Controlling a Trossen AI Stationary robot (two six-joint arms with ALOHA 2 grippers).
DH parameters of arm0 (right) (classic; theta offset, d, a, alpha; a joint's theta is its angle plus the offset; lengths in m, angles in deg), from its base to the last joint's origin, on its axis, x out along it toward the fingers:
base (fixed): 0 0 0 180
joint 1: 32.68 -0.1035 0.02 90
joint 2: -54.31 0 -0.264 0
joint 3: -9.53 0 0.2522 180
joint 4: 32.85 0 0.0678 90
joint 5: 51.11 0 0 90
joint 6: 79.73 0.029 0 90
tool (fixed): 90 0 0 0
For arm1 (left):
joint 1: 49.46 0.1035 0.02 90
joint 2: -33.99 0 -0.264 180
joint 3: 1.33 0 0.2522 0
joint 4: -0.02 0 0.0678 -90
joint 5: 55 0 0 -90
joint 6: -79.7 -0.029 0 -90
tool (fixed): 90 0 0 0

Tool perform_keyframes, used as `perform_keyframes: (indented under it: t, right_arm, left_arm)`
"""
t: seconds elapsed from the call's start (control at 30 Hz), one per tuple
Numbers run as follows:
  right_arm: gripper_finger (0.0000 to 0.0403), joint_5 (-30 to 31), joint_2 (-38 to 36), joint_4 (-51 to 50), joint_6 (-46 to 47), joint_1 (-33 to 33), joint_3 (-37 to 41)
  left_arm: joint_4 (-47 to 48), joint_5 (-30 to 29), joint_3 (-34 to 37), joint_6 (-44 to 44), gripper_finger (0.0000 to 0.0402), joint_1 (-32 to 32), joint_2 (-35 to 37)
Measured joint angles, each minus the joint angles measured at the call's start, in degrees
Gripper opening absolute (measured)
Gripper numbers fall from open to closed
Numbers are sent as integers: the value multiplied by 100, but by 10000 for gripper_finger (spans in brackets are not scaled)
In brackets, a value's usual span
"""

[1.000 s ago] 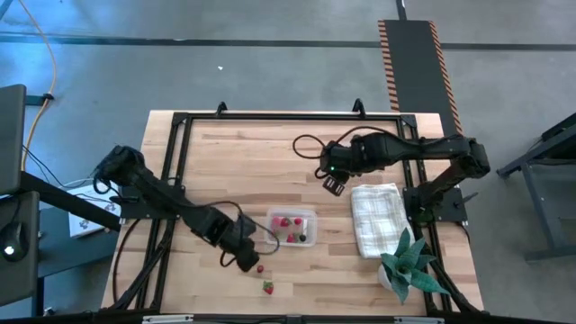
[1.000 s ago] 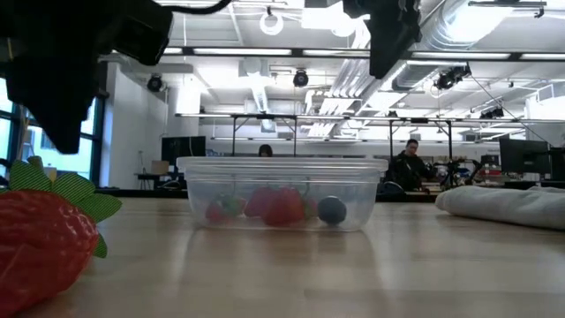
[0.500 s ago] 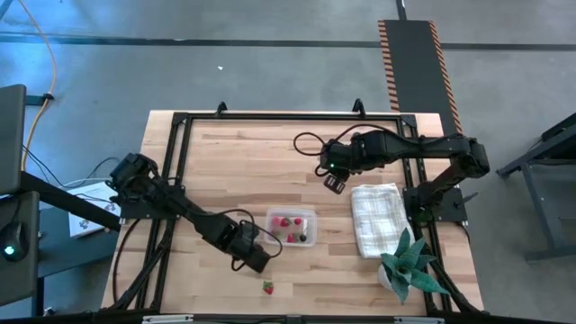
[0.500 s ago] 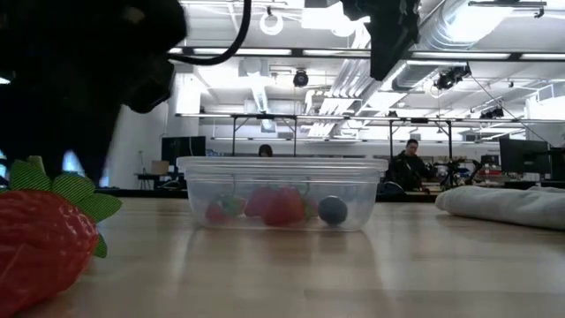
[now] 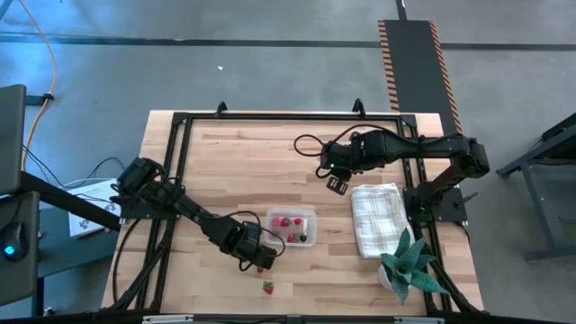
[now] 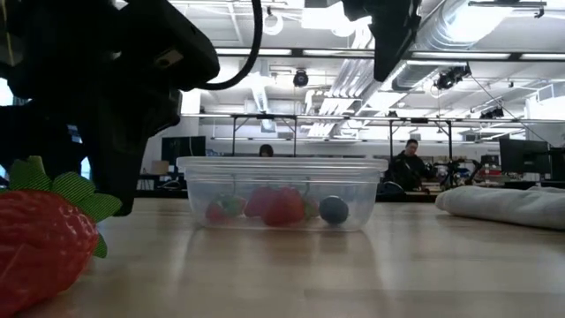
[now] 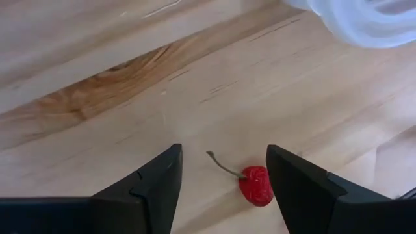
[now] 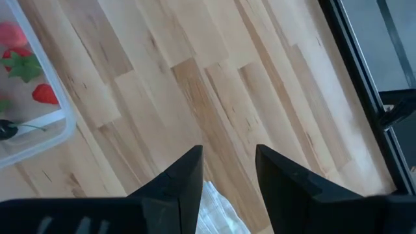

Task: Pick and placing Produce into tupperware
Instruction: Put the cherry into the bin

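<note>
The clear tupperware (image 5: 292, 227) stands near the table's middle and holds several red fruit pieces and a dark berry (image 6: 333, 209). A small red cherry-like fruit with a stem (image 7: 255, 184) lies on the wood just to the near left of the tupperware. My left gripper (image 7: 224, 172) is open, low over this fruit, with one finger on either side and touching nothing; it also shows in the high view (image 5: 256, 256). A strawberry with a green top (image 5: 267, 287) lies near the front edge. My right gripper (image 5: 337, 184) is open and empty, up beyond the tupperware's far right.
A folded white checked cloth (image 5: 378, 219) lies to the right of the tupperware. A green spiky plant (image 5: 409, 265) stands at the near right corner. A black frame (image 5: 270, 117) runs around the table. A person sits in the room behind (image 6: 410, 168).
My left gripper has gone down and a little toward the table's right, toward the tupperware, and now stands over the small red fruit. The fruit pieces and the tupperware have kept still.
</note>
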Motion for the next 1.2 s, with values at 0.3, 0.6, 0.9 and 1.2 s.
perform_keyframes:
  t: [0.3, 0.6, 0.9, 1.2]
  right_arm:
    - [133, 2, -2, -98, -31, 0, 2]
    - [133, 2, -2, -130, -31, 0, 2]
    - [133, 2, -2, -176, -29, 0, 2]
    - [133, 2, -2, -185, -29, 0, 2]
  left_arm:
    - [113, 98, -172, -14, 203, 0, -174]
    - [402, 109, -171, -16, 77, 0, -187]
    - [535, -14, -165, -119, 7, -11, -191]
    - [752, -226, -276, -347, 1, -15, -100]
